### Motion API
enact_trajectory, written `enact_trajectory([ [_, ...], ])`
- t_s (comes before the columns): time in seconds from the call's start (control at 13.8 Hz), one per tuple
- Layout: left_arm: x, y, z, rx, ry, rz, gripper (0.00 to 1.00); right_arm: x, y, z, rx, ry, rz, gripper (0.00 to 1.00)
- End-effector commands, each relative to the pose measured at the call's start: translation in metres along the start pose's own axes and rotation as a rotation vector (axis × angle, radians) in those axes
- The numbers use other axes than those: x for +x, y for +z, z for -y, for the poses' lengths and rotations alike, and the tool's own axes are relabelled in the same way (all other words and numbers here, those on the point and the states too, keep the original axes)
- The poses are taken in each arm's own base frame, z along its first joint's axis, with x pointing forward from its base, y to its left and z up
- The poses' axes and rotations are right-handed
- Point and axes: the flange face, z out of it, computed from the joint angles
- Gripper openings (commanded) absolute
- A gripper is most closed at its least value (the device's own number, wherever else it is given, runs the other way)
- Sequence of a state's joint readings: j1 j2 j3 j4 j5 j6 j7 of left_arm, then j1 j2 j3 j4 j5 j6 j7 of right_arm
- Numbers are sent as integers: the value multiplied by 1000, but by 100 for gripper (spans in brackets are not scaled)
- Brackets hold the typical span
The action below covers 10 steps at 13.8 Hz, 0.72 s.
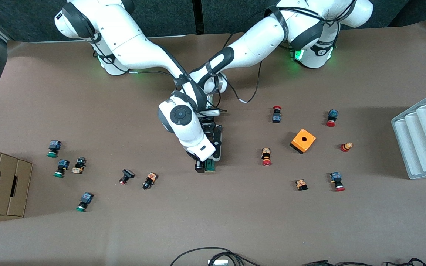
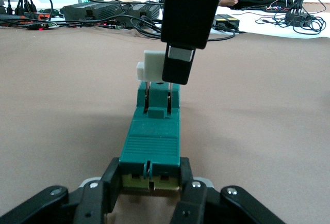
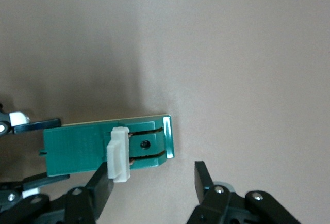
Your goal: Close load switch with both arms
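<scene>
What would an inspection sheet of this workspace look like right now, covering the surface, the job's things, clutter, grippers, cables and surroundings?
Surface: table covered in brown paper.
Job's things: load switch lies flat at mid-table, its white handle standing up from the body.
Clutter: many push buttons scattered toward both ends; orange box with a hole toward the left arm's end.
Grippers: left gripper shut on the load switch's end; right gripper down at the switch, one finger against the white handle, the other clear of it.
Cables: black cables along both arms; more cables at the table edge nearest the front camera.
Surroundings: cardboard box at the right arm's end, white tray at the left arm's end.
</scene>
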<state>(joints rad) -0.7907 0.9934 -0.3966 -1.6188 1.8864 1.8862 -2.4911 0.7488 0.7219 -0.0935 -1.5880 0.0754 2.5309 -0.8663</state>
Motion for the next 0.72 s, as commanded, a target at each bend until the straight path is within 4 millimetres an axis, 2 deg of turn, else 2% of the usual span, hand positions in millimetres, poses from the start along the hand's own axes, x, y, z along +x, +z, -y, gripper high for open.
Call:
enact_trajectory([
  [0.0, 1, 1, 1, 8, -9, -6, 22, 2, 0, -6, -23, -14, 1, 71],
  [0.22, 2, 1, 1, 8, -10, -7, 22, 6, 0, -2, -21, -14, -2, 70],
  [0.36, 2, 2, 2, 9, -11, -7, 22, 13, 0, 4, -20, -23, -5, 64],
  [0.65, 2, 2, 2, 9, -11, -7, 22, 14, -1, 5, -21, -26, -7, 58],
])
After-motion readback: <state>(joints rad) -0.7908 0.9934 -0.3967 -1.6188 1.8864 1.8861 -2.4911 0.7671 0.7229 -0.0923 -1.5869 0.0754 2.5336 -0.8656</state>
